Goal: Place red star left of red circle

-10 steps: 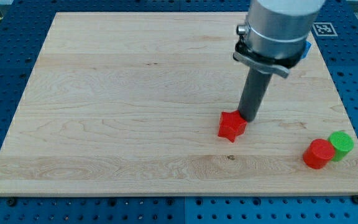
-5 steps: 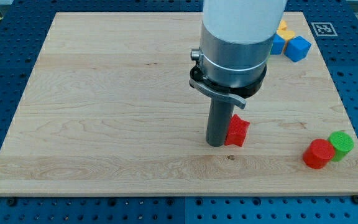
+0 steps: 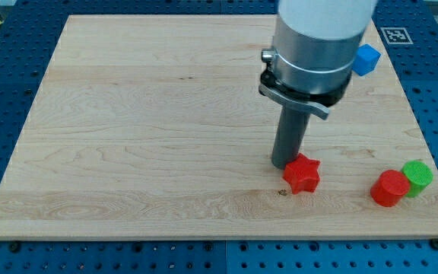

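Note:
The red star [image 3: 303,174] lies on the wooden board [image 3: 128,137], right of centre near the view's bottom. The red circle, a short red cylinder [image 3: 389,188], sits further to the view's right near the board's bottom right corner, apart from the star. My tip [image 3: 283,163] stands just up and left of the red star, touching or almost touching its upper left edge. The arm's grey body hides part of the board above it.
A green cylinder [image 3: 417,176] touches the red circle on its upper right side. A blue cube [image 3: 366,59] lies near the board's top right, partly hidden by the arm. The board's right edge [image 3: 432,152] is close to the cylinders.
My tip moved from the star's left side to its upper left. The red star slid toward the view's right and slightly down, closer to the red circle.

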